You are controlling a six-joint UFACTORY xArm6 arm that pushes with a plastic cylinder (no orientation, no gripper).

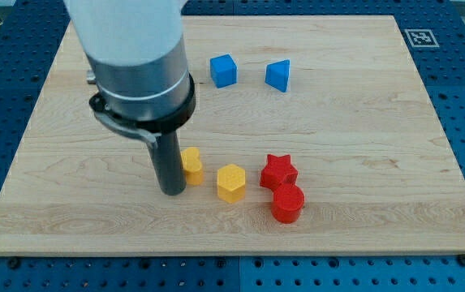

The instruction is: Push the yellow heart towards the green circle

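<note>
My tip [171, 192] rests on the wooden board [362, 162] left of centre. A yellow block [192, 165], partly hidden by the rod, sits right against the rod's right side; its shape is hard to make out, so it may be the heart. A yellow hexagon [231, 182] lies a little further to the right. No green block shows in the view. The arm's wide body covers part of the board's upper left.
A red star [278, 171] and a red round block [288, 203] touch each other right of the yellow hexagon. A blue cube [223, 70] and a blue wedge-like block [278, 75] sit near the view's top. A marker tag [420, 36] is at the top right corner.
</note>
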